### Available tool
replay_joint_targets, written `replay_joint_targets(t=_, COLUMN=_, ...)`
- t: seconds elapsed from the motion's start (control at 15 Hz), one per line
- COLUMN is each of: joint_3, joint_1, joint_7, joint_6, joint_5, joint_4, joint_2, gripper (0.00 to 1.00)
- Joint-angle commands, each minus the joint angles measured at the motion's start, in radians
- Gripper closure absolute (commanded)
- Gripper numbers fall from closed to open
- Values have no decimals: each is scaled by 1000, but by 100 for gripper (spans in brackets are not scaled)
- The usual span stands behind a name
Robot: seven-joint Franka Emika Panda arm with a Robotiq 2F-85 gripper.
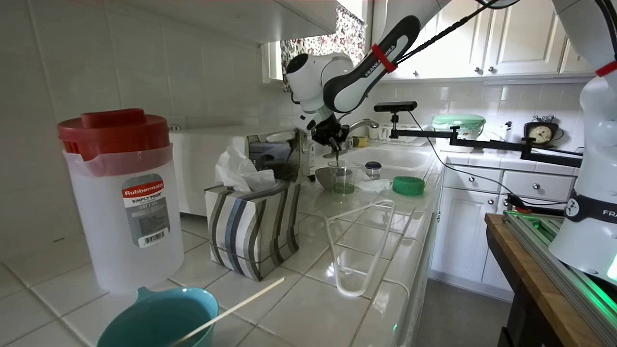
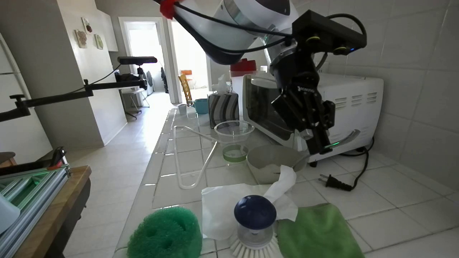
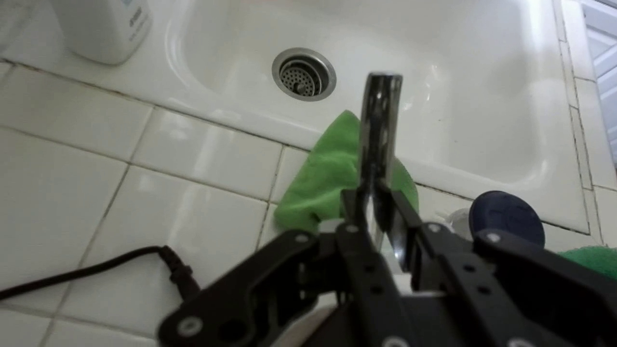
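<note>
Tiled counter (image 3: 212, 217), apparent spoon (image 3: 379, 130) in gripper (image 3: 378, 207).

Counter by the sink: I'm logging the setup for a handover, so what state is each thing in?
Metal utensil: held, tilted.
Gripper: shut around that utensil.
Bowl: upright.
Clear container: upright, green at the bottom.
Toaster oven: door closed.
Power plug: unplugged, lying loose.
Tissue box: open, tissue sticking out.
Pitcher: upright, red lid on.
Teal cup: upright, stick leaning inside.
Dish brush: bristles down.
Green cloth: lying creased.
</note>
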Motion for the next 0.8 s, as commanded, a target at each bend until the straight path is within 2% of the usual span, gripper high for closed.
replay_joint_targets(t=0.0, joint_3=23, joint_1=-32, joint_7=-14, joint_6=41, joint_5=51, joint_4=1, joint_2=-3, gripper=95)
replay_joint_targets(t=0.73, joint_3=28, joint_1=-51, joint_7=-30, joint_6=97, joint_5=156, joint_4=-3, joint_2=-2, gripper=95)
